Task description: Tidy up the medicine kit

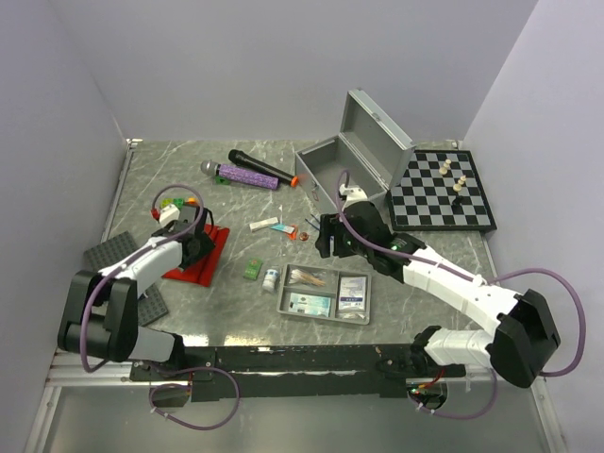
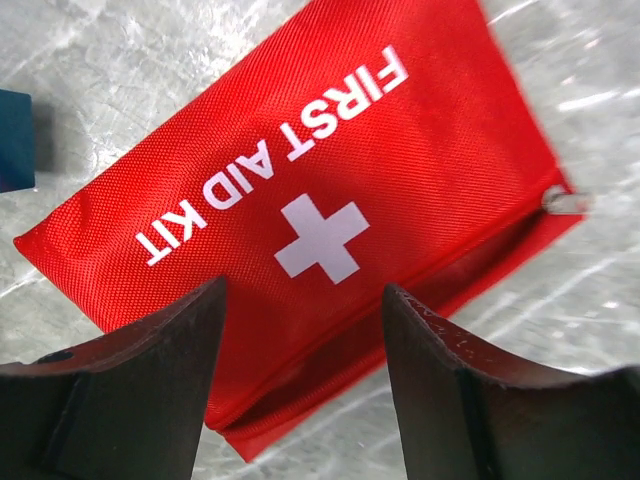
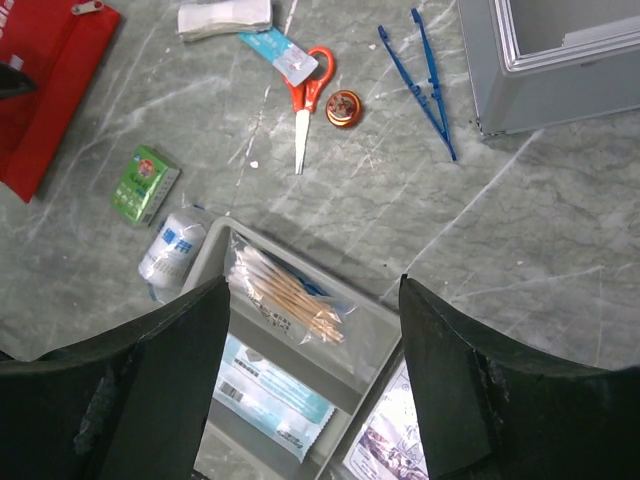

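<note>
The red pouch (image 2: 330,170), with a white cross and "FIRST AID KIT" on it, lies flat on the marble table. My left gripper (image 2: 304,286) hangs open just above its near zipped edge, one finger to each side. The silver-grey metal case (image 1: 351,159) stands at the back with its lid up. The grey divided tray (image 1: 283,304) holds a bag of cotton swabs (image 3: 290,295) and flat packets (image 3: 270,395). Over the tray's far corner my right gripper (image 3: 313,282) stands open and empty.
Scissors (image 3: 303,100), blue tweezers (image 3: 428,75) and a small orange tin (image 3: 343,108) lie loose between tray and case, a green packet (image 3: 145,183) and a white bandage roll (image 3: 172,247) between tray and pouch. Two microphones (image 1: 247,172), a chessboard (image 1: 444,193) and dark studded plates (image 1: 113,253) lie around.
</note>
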`<action>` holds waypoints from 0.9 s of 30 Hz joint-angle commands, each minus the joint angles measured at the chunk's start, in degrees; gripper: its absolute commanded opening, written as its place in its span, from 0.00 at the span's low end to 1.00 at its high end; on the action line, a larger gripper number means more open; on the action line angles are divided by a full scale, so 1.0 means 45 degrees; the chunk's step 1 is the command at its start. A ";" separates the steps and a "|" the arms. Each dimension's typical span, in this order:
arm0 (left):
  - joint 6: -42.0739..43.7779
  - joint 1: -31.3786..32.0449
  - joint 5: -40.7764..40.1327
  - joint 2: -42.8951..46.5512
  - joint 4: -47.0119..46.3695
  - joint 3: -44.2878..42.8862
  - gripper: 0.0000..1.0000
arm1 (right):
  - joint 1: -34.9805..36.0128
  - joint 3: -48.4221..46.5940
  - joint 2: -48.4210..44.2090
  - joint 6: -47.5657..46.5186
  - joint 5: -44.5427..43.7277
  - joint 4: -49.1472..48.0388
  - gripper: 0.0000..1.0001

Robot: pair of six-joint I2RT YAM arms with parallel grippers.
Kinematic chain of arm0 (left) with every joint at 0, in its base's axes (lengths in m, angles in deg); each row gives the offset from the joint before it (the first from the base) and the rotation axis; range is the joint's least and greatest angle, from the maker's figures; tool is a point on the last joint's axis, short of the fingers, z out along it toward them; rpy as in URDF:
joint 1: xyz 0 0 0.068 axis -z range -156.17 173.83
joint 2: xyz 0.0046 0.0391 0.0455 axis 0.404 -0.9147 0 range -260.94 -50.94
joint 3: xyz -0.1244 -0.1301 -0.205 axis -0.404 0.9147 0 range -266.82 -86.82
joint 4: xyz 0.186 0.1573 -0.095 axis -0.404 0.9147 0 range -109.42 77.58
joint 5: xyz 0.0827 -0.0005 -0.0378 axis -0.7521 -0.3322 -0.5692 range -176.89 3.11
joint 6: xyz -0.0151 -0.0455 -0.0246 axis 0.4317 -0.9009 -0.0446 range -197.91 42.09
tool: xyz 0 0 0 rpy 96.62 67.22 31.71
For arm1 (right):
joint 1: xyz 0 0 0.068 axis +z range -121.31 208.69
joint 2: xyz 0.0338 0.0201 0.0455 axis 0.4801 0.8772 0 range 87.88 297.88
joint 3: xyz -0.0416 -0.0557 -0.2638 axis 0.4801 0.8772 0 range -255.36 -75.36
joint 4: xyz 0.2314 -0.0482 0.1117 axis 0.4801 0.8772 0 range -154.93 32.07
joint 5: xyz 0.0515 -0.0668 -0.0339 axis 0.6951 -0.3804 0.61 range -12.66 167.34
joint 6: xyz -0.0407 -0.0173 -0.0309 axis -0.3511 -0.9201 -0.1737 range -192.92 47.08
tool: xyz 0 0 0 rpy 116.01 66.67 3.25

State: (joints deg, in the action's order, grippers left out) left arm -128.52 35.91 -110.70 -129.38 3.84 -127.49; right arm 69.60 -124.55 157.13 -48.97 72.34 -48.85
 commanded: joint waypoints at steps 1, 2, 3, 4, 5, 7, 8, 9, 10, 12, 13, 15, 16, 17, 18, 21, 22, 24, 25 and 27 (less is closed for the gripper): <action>0.0601 0.0031 0.0252 -0.0752 -0.0151 -0.0358 0.66 | 0.0089 0.0286 -0.0643 0.0011 0.0114 -0.0740 0.75; 0.0660 0.0070 0.0330 -0.0909 -0.0209 -0.0358 0.65 | 0.0090 0.0344 -0.0721 0.0030 0.0114 -0.0760 0.75; 0.0719 0.0109 0.0408 -0.1065 -0.0267 -0.0339 0.63 | 0.0070 0.0403 -0.0799 0.0031 0.0133 -0.0779 0.75; 0.0777 0.0148 0.0583 -0.1182 -0.0384 -0.0280 0.60 | 0.0070 0.0481 -0.0839 0.0031 0.0133 -0.0799 0.75; 0.0797 0.0168 0.0720 -0.1358 -0.0463 -0.0260 0.56 | 0.0089 0.0520 -0.0897 0.0031 0.0133 -0.0818 0.75; 0.0894 0.0187 0.1014 -0.1671 -0.0464 -0.0318 0.45 | 0.0070 0.0599 -0.1053 0.0050 0.0133 -0.0760 0.75; 0.0953 0.0207 0.1053 -0.1730 -0.0444 -0.0377 0.38 | 0.0070 0.0618 -0.1073 0.0031 0.0114 -0.0741 0.75; 0.0973 0.0188 0.1150 -0.1692 -0.0424 -0.0358 0.31 | 0.0051 0.0657 -0.1151 0.0031 0.0094 -0.0740 0.75; 0.0993 0.0168 0.1190 -0.1653 -0.0463 -0.0339 0.25 | 0.0070 0.0677 -0.1229 0.0031 0.0094 -0.0702 0.75; 0.1012 0.0188 0.1404 -0.1458 -0.0618 -0.0222 0.13 | 0.0070 0.0696 -0.1346 0.0050 0.0133 -0.0682 0.75; 0.0993 0.0188 0.1540 -0.1380 -0.0678 -0.0163 0.08 | 0.0070 0.0697 -0.1347 0.0069 0.0191 -0.0701 0.75; 0.1012 0.0188 0.2066 -0.1223 -0.0931 0.0032 0.01 | 0.0070 0.0638 -0.1347 0.0089 0.0328 -0.0701 0.75; 0.1012 0.0188 0.2378 -0.1107 -0.1125 0.0129 0.01 | 0.0070 0.0599 -0.1289 0.0128 0.0425 -0.0682 0.75; 0.0954 0.0188 0.2710 -0.0970 -0.1282 0.0246 0.01 | 0.0070 0.0560 -0.1249 0.0148 0.0504 -0.0682 0.75; 0.0857 0.0207 0.2965 -0.0795 -0.1438 0.0325 0.01 | 0.0070 0.0521 -0.1230 0.0167 0.0562 -0.0662 0.75; 0.0681 0.0246 0.3299 0.0257 -0.1693 0.0618 0.08 | 0.0090 0.0481 -0.1190 0.0187 0.0680 -0.0643 0.75; 0.0738 0.0246 0.3377 0.0687 -0.1790 0.0657 0.15 | 0.0070 0.0501 -0.1190 0.0226 0.0699 -0.0662 0.75; 0.0875 0.0246 0.3475 0.1449 -0.1831 0.0639 0.33 | 0.0090 0.0501 -0.1113 0.0245 0.0777 -0.0662 0.75; 0.0934 0.0265 0.3514 0.1743 -0.1869 0.0561 0.40 | 0.0090 0.0463 -0.1035 0.0265 0.0778 -0.0643 0.75; 0.1070 0.0266 0.3786 0.2194 -0.2083 0.0443 0.48 | 0.0090 0.0443 -0.0976 0.0284 0.0855 -0.0604 0.75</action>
State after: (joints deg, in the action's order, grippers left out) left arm -124.17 36.89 -97.13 -124.59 -2.21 -124.14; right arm 69.60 -121.73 152.63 -48.32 75.29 -50.32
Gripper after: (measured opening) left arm 0.422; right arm 0.754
